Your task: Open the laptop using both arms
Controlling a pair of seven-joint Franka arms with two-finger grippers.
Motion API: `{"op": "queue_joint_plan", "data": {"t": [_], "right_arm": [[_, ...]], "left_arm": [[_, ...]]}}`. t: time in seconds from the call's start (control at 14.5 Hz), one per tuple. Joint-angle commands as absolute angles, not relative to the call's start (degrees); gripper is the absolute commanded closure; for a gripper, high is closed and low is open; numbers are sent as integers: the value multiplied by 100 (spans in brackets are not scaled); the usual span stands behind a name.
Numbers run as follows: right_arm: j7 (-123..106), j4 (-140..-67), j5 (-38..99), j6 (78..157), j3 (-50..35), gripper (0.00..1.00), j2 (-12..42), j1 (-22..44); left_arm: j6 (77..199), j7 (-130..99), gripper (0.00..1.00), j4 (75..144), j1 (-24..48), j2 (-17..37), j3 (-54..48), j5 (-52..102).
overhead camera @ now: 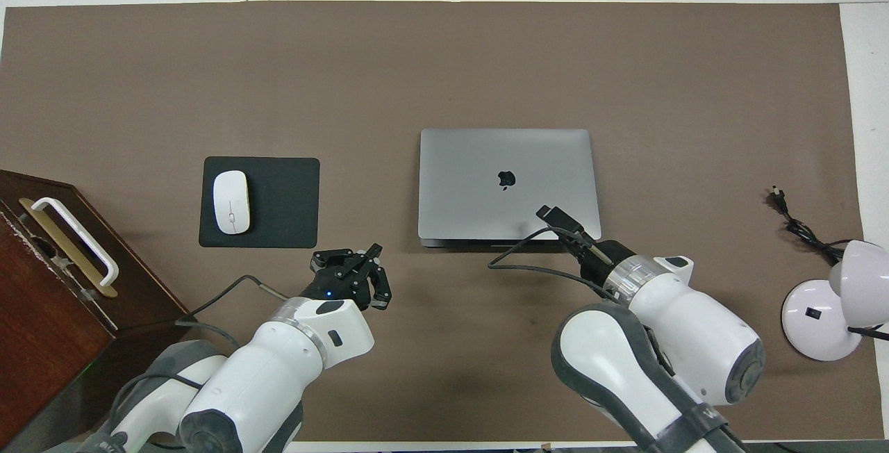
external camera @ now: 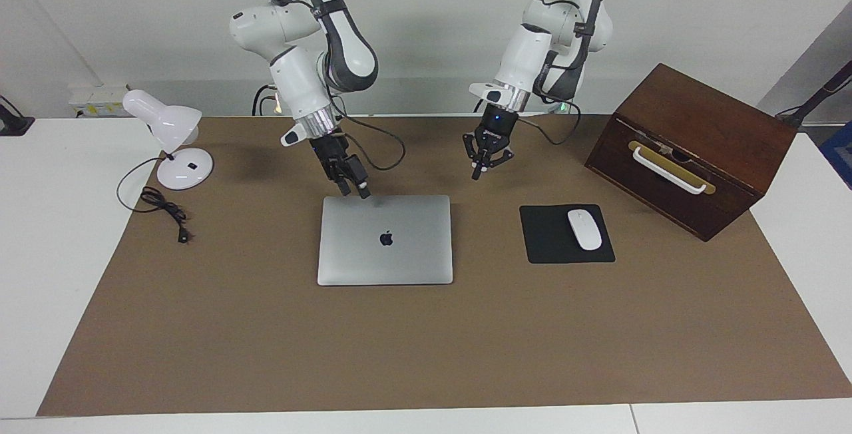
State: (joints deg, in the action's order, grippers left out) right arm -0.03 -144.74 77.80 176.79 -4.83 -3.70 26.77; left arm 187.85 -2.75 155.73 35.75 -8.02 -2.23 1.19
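Note:
The laptop point(external camera: 386, 254) point(overhead camera: 486, 161) lies closed and flat on the brown mat, its logo lid facing up. My right gripper point(external camera: 354, 190) point(overhead camera: 552, 214) hangs tilted just over the laptop's edge nearest the robots, toward the corner at the right arm's end. Its fingers look slightly apart, with nothing between them. My left gripper point(external camera: 474, 173) point(overhead camera: 361, 262) is open and empty. It hovers over bare mat, between the mouse pad and the laptop's corner at the left arm's end, clear of both.
A black mouse pad point(external camera: 549, 244) point(overhead camera: 278, 203) carrying a white mouse point(external camera: 584, 229) point(overhead camera: 230, 192) lies beside the laptop toward the left arm's end. A wooden box point(external camera: 692, 148) point(overhead camera: 48, 279) stands past it. A white lamp point(external camera: 166, 128) point(overhead camera: 826, 300) and its cable point(external camera: 163, 211) occupy the right arm's end.

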Motion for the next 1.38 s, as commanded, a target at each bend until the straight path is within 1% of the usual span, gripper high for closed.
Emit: {"op": "queue_joint_plan", "data": {"t": [0.0, 0.28, 0.41, 0.62, 0.76, 0.9, 1.31], "right_arm": [[-202, -14300, 7954, 17754, -519, 0, -202, 2593], [-185, -14300, 7954, 17763, -527, 0, -193, 2557], [-141, -14309, 7963, 17824, -554, 0, -220, 2645], [-97, -14309, 8182, 18053, -554, 0, -255, 2917], [-97, -14309, 8340, 18062, -562, 0, -264, 3093], [-114, -14317, 8341, 18062, -554, 0, -255, 3085], [-316, -14300, 8341, 18044, -554, 0, 26, 2997]], "left_arm": [[19221, -229, 100, 15601, 3831, -528, -141, 176], [19660, -220, 100, 15574, 3841, -177, -141, 176], [20072, -202, 100, 15566, 3858, 174, -141, 176], [20074, -211, 100, 15522, 3911, 255, -132, 176], [20074, -202, 100, 15312, 3920, 482, -132, 176], [20074, -193, 100, 15118, 3929, 729, -132, 176], [20074, -149, 100, 14775, 3972, 1107, -123, 167]]}}
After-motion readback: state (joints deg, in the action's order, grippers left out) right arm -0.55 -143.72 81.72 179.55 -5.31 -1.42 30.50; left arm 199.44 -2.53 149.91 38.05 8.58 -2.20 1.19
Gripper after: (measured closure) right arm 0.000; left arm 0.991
